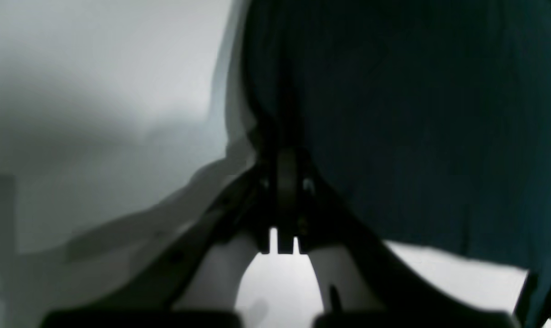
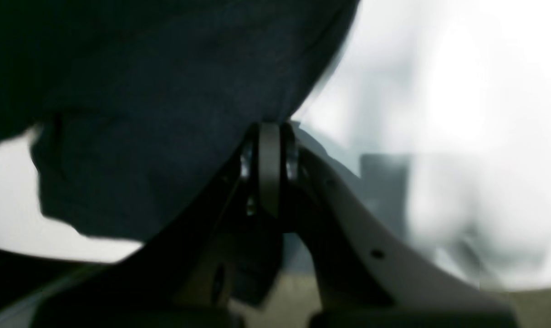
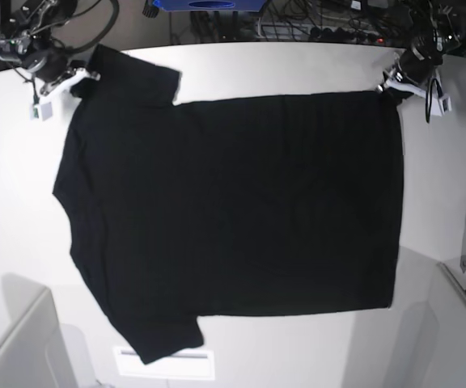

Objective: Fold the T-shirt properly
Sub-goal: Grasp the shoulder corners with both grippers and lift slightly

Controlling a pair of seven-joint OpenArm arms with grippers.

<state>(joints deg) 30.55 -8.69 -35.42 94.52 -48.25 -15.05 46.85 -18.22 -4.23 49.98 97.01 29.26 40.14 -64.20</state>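
Observation:
The black T-shirt lies spread flat, plain side up, on the white table, with its sleeves toward the left of the base view. My left gripper is at the shirt's far right corner and is shut on the T-shirt's edge; up close the left gripper has its jaws pressed together on the cloth. My right gripper is at the far left sleeve, shut on the T-shirt; the right gripper pinches the dark cloth at its tips.
Cables and a blue object crowd the table's back edge. Grey panels stand at the near left and near right. A white label lies by the near sleeve.

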